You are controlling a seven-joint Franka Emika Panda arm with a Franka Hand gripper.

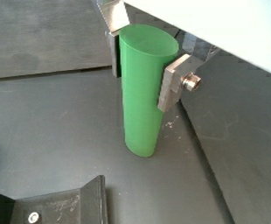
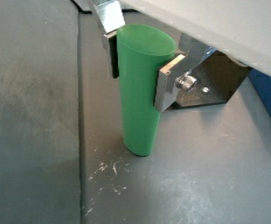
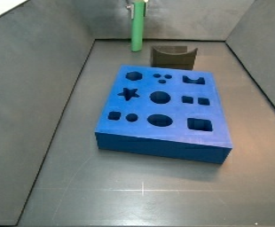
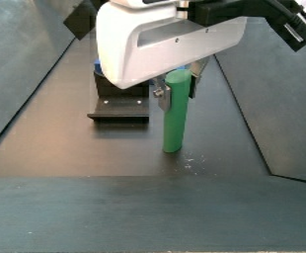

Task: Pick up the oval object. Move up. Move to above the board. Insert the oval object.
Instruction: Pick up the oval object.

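Standing upright on the floor, the peg (image 1: 142,92) sits between the gripper's (image 2: 141,59) fingers (image 2: 170,80), clamped near its top; the arm reaches straight down, beyond the board (image 3: 162,111).

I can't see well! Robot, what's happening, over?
Gripper closed around top of upright oval object, bottom on floor. Board apart, holes empty. Nothing blocking.

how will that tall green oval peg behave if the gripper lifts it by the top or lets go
The tall bright green oval peg looks rigid and smooth, so it probably won't bend but could slip. The gripper has its silver fingers at the upper end, so the length below may swing. Upright on a narrow base on the dark floor, it seems apt to tip.
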